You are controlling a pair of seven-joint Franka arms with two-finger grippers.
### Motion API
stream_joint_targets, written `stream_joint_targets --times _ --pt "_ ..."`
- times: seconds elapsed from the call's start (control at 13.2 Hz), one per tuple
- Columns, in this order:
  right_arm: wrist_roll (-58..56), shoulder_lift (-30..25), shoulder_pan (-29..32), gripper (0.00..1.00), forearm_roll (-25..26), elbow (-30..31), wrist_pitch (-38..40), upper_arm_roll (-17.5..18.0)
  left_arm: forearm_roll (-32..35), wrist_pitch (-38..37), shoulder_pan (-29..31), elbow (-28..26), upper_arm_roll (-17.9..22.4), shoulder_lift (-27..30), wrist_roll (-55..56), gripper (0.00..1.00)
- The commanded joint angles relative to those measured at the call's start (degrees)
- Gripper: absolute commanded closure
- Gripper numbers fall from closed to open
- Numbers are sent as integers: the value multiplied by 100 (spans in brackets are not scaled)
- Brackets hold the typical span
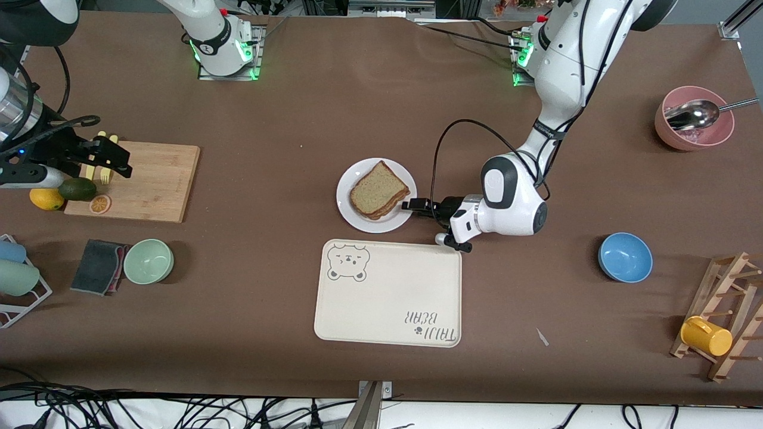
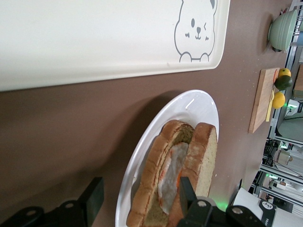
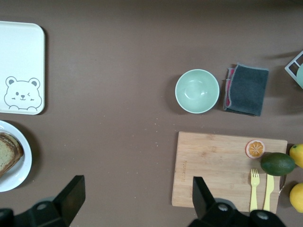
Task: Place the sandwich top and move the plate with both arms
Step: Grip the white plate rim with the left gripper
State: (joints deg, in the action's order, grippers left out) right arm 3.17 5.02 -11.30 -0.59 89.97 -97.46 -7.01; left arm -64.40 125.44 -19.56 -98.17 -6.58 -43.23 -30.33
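Observation:
The white plate (image 1: 356,219) lies at mid-table with the sandwich on it. The sandwich top (image 1: 380,189), a plain brown slice, rests on the stack; in the left wrist view the sandwich top (image 2: 204,149) lies over a slice of meat and a lower slice (image 2: 151,179). My left gripper (image 1: 411,205) is low at the plate's rim on the side toward the left arm's end. Seen from the wrist, my left gripper (image 2: 140,194) is open, one finger (image 2: 94,196) outside the plate (image 2: 142,156) and the other (image 2: 186,188) over the top slice. My right gripper (image 1: 110,158) hangs open over the cutting board.
A cream bear tray (image 1: 387,292) lies just nearer the camera than the plate. A wooden cutting board (image 1: 143,182), green bowl (image 1: 148,261) and grey cloth (image 1: 98,266) are toward the right arm's end. A blue bowl (image 1: 625,257), pink bowl (image 1: 675,98) and mug rack (image 1: 721,322) are toward the left arm's end.

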Motion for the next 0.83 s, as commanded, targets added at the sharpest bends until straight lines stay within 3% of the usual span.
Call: stream_joint_targets --times 0.0,0.15,0.38,0.61,0.76 --pt "-9 70 -65 0 -11 -112 8 -11 -441 103 -13 -62 25 -80 -727 31" --pt "-18 70 -30 0 33 -120 8 -28 -521 112 -48 -62 25 -123 -825 37" --pt "-27 70 -48 0 59 -120 -1 -20 -529 112 -31 -62 25 -185 -1306 57" --pt "-18 78 -74 0 15 -120 -203 -20 -644 112 -39 -62 25 -212 -1370 58" --pt "-9 131 -109 0 -2 -120 -203 6 -644 103 -31 -62 25 -212 -1615 72"
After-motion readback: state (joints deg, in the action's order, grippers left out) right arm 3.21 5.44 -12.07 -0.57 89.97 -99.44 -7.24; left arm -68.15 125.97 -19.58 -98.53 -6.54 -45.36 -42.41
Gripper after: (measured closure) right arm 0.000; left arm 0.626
